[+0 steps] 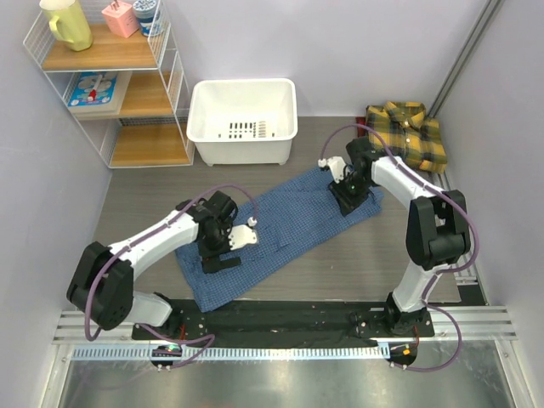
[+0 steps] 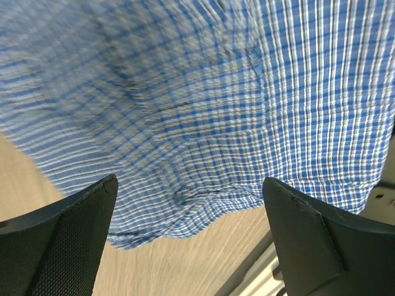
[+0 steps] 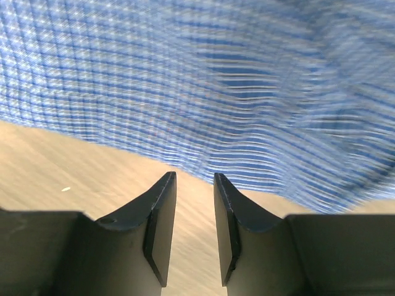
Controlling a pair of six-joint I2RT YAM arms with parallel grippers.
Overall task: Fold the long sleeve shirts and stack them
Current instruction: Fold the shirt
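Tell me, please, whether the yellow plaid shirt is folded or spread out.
Folded: the yellow plaid shirt lies as a compact rectangle, collar showing, no sleeves spread.

Your top view looks down from above and behind the arm bases. It takes in the whole table (image 1: 340,263), as far as the shelf (image 1: 144,144) and the bin (image 1: 280,127).

Your left wrist view sits very close over the blue shirt (image 2: 247,92), looking past the left gripper (image 2: 189,180) at the cloth's edge and bare tabletop.

Your right wrist view is just as close. It faces along the right gripper (image 3: 194,176) at another edge of that shirt.

All three views share the shirt.
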